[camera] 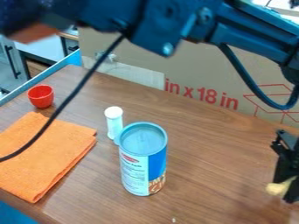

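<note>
1. Orange cloth (pixel 46 155), folded, front left of the table (pixel 201 170).
2. Claw (pixel 290 192), right edge from where I'm standing. Can't tell if it's spread or pressed together, tbh. Yellow bit (pixel 279 188) is right up at its lower end.
3. Blue-and-white can (pixel 142 164), upright, mid-table.
4. White tube (pixel 114 122), upright, just behind the can.
5. Red cup (pixel 41 96), just past the cloth's back corner.
6. Cardboard (pixel 192 70) behind it all.

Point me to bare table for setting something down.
Widest: the brown table between the can and the gripper. Smaller patch: between the red cup and white tube. Crowded: tube close behind can, cup by orange cloth.
</note>
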`<state>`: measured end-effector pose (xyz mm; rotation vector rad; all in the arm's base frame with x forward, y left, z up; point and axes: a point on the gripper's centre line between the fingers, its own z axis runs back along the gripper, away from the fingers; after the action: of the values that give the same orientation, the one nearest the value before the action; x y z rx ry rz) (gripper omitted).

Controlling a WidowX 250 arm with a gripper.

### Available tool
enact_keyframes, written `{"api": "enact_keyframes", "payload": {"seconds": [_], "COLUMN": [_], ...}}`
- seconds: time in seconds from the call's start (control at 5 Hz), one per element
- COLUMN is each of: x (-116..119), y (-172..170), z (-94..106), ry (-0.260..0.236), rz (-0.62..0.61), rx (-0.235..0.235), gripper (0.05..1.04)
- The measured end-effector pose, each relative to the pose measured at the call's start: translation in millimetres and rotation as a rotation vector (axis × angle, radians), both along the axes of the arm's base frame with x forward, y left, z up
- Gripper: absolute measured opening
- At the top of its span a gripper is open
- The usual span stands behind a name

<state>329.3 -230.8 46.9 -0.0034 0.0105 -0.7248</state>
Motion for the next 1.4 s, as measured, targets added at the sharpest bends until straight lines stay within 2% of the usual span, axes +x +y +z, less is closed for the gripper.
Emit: {"api": "enact_keyframes", "payload": {"seconds": [0.2, 0.4, 0.6, 1.0, 1.2, 1.4], "x": [17, 27, 27, 17, 5, -17], "y": [12, 30, 28, 28, 36, 53], "z": [-8.7, -21.7, -24.5, -21.4, -17.3, 12.4], "ry": [0.037, 0.084, 0.110, 0.136, 0.141, 0.074], "rz": [0.094, 0.195, 0.206, 0.184, 0.206, 0.261], "rx": [-0.006, 0.041, 0.048, 0.010, 0.025, 0.022], "gripper": [0.343, 0.326, 0.354, 0.914, 1.001, 1.001]}}
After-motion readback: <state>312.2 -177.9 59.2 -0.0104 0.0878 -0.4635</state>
